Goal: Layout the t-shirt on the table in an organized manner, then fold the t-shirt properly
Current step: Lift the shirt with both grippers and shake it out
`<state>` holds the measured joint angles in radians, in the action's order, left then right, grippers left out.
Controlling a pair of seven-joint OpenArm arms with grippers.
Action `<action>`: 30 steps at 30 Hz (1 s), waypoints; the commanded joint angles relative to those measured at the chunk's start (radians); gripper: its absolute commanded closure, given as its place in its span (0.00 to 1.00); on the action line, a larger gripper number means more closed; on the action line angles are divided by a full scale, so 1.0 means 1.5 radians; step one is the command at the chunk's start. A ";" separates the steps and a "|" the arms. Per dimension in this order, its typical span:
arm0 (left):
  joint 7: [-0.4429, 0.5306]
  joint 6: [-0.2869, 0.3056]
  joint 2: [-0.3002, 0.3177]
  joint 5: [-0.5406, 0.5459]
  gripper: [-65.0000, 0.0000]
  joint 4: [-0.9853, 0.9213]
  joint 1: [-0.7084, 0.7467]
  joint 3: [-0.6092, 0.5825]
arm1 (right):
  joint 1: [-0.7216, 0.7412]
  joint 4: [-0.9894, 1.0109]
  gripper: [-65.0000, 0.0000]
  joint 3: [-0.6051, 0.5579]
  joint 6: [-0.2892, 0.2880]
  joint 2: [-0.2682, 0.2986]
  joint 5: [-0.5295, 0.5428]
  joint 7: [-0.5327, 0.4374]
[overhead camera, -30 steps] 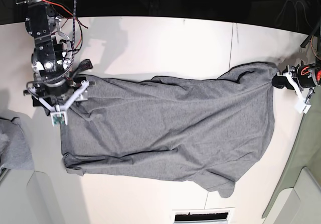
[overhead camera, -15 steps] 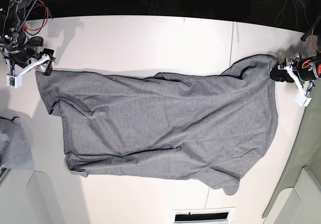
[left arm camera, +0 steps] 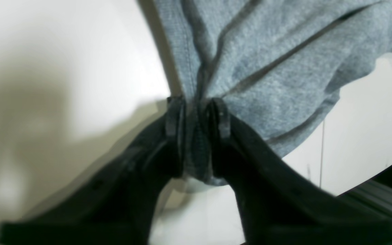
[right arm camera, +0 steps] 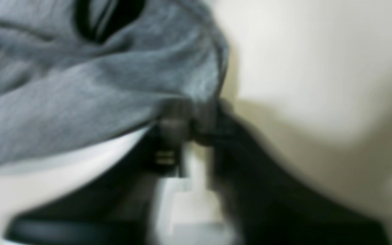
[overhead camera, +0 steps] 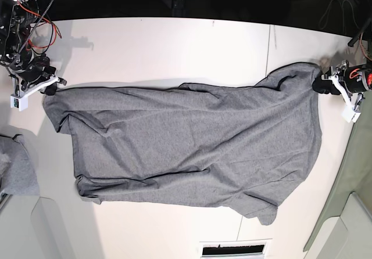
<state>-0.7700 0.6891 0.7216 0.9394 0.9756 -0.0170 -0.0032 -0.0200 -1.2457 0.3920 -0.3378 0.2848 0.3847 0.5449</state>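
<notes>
The heather-grey t-shirt (overhead camera: 192,143) lies stretched lengthwise across the white table (overhead camera: 174,44), still creased, with a sleeve sticking out at the lower right. In the base view my left gripper (overhead camera: 318,85) sits at the shirt's upper right corner. The left wrist view shows that gripper (left arm camera: 196,112) shut on a bunched fold of the t-shirt (left arm camera: 267,61). My right gripper (overhead camera: 51,87) is at the shirt's upper left corner. The blurred right wrist view has its fingers (right arm camera: 174,119) close together on the edge of the t-shirt (right arm camera: 80,88).
A smaller bunch of grey cloth (overhead camera: 14,172) lies at the left edge. A thin dark seam (overhead camera: 269,50) crosses the tabletop. A white slotted panel (overhead camera: 235,250) sits at the front edge. Cables hang over the dark back edge near the right arm.
My right arm has swung from above the shirt's left part out to the table's left edge, drawing that corner along and stretching the shirt. The left gripper has stayed at the right corner.
</notes>
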 commanded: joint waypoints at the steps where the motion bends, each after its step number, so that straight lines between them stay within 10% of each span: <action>1: 0.006 0.006 0.023 0.010 0.94 0.009 -0.011 0.005 | 0.005 -0.018 1.00 0.002 -0.020 0.008 0.000 0.009; 13: -0.104 0.006 0.130 0.136 1.00 0.214 -0.007 0.005 | -0.032 -0.278 1.00 0.146 -0.119 0.008 0.185 0.166; 23: -0.165 0.006 0.173 0.183 1.00 0.470 -0.007 0.051 | -0.099 -0.393 1.00 0.250 -0.147 0.008 0.251 0.173; 30: -0.026 0.006 0.134 0.037 1.00 0.511 -0.007 0.085 | -0.094 -0.396 1.00 0.255 -0.147 0.010 0.250 0.130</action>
<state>-0.8150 0.6983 0.9028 0.9726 1.7336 -0.0147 0.1169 -0.1726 -1.8256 0.7712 -0.5545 0.2806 0.7414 0.7742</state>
